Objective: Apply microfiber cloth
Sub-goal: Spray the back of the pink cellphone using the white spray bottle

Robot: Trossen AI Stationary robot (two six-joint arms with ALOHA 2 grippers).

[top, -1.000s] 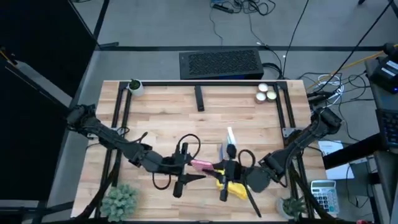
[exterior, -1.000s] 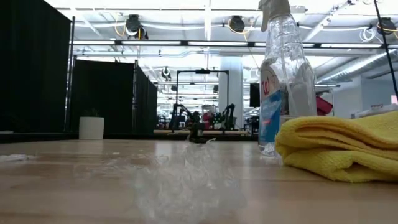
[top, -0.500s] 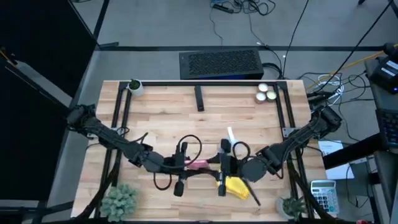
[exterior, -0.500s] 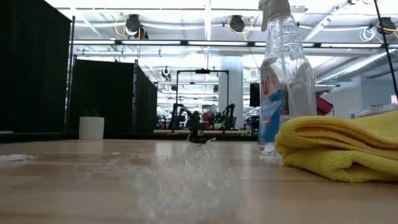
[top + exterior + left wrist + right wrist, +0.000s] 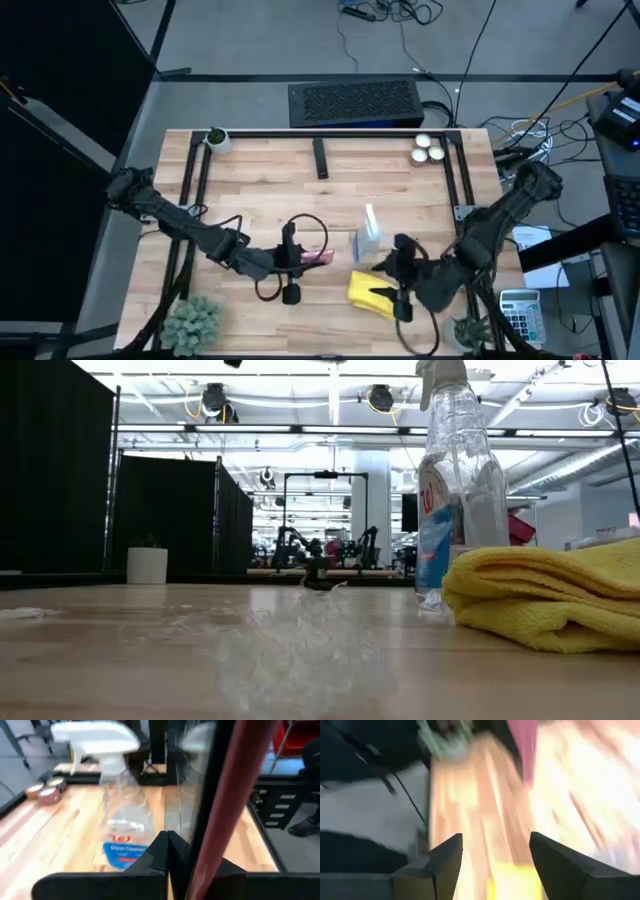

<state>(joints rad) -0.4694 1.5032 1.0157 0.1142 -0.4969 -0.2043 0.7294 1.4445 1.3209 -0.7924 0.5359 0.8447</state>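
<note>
The yellow microfiber cloth (image 5: 368, 293) lies folded on the table near the front edge, right of centre; the low view shows it (image 5: 545, 595) flat on the wood. My left gripper (image 5: 300, 258) is shut on a black phone in a pink case (image 5: 320, 257), left of the cloth. My right gripper (image 5: 385, 268) hovers open at the cloth's far right side, and the cloth (image 5: 510, 887) shows below its fingers. A clear spray bottle (image 5: 368, 235) stands upright just beyond the cloth. My left gripper pinches the phone between its two fingers (image 5: 167, 845), coming level from the table's left. The phone stands on edge, its dark glass face and pink rim (image 5: 235, 795) running away from the fingers. Whether it rests on the table I cannot tell.
Potted plants stand at the near left (image 5: 190, 320) and near right (image 5: 470, 330) corners, and a small pot (image 5: 215, 138) at the far left. Three round items (image 5: 428, 150) and a black bar (image 5: 320, 158) lie toward the far edge. Crumpled clear film (image 5: 300, 650) lies close to the low camera.
My right gripper was at the phone's right end, has let go of it and drawn back toward the table's right edge, stopping over the cloth. The phone stays in my left gripper, which has barely moved. Cloth and bottle have not moved.
</note>
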